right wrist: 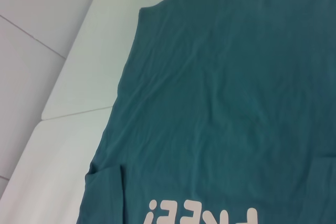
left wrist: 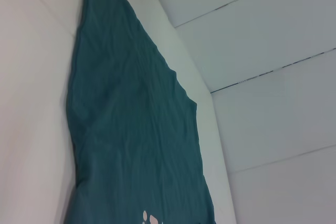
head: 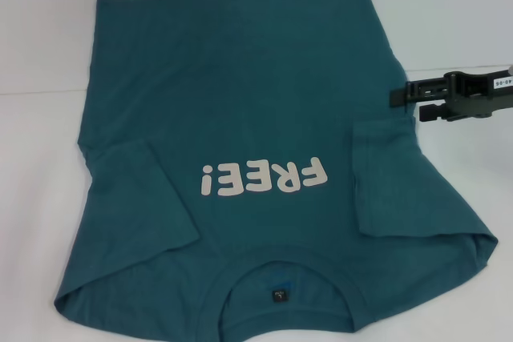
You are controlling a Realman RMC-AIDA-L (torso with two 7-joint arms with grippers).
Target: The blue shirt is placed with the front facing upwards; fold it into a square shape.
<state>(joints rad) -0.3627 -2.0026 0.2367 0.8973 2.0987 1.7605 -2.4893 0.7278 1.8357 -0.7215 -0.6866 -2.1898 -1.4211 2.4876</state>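
Note:
The blue shirt (head: 240, 94) lies flat on the white table (head: 40, 54), front up, collar (head: 280, 274) nearest me and hem at the far side. White "FREE!" lettering (head: 264, 178) reads upside down from here. Both short sleeves are folded inward onto the chest, one at the left (head: 136, 198) and one at the right (head: 393, 182). My right gripper (head: 409, 103) hovers open at the shirt's right edge, just above the right sleeve, holding nothing. The left wrist view shows the shirt (left wrist: 131, 129) body, the right wrist view the shirt (right wrist: 226, 93) with part of the lettering. My left gripper is out of sight.
A small dark label (head: 278, 295) sits inside the collar. Bare white table surrounds the shirt on the left, far side and right (head: 465, 30). The table's edge (left wrist: 210, 129) and pale tiled floor (left wrist: 273, 51) show in the wrist views.

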